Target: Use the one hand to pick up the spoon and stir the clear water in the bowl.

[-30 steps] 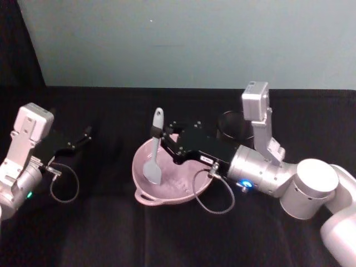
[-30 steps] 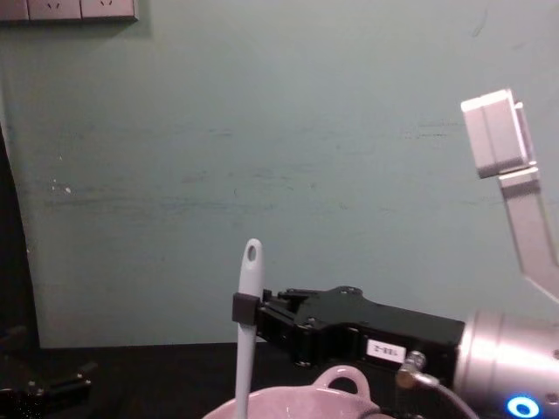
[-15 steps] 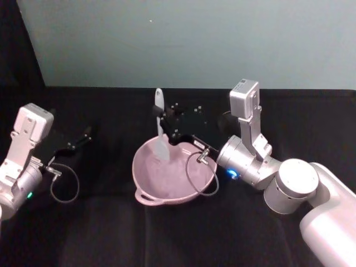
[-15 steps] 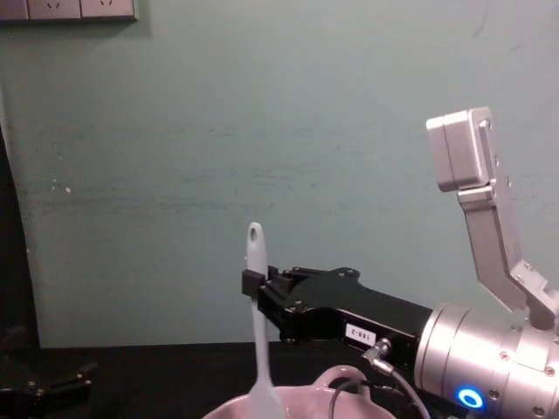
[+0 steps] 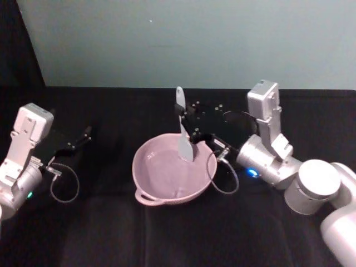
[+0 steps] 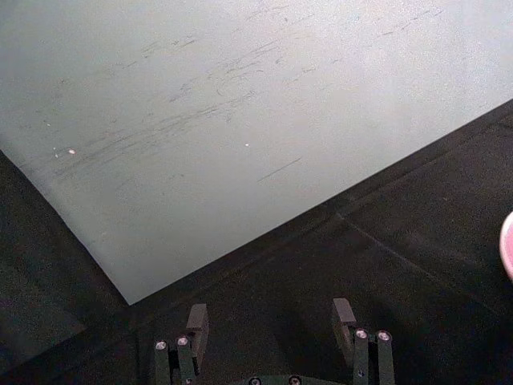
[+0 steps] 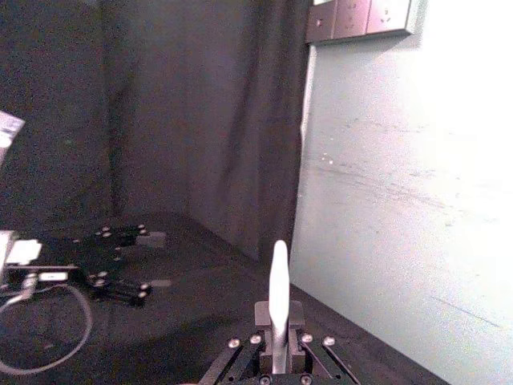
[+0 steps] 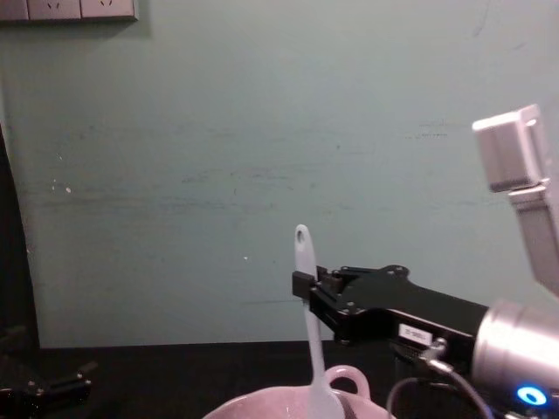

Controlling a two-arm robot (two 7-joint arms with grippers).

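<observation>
Now: right gripper (image 5: 183,118) pinched spoon (image 5: 186,146) mid-handle, long axis near upright, head down inside pink bowl (image 5: 146,186) near its far-right rim; left gripper (image 6: 271,318) spread, parked well left.

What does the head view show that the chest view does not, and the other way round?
The head view gives the bowl's whole inside from above, with the head of the spoon down in it near the far right rim. The chest view gives the wall sockets high up. Both share the spoon, the right gripper shut on its handle, and the left gripper parked at the left.
</observation>
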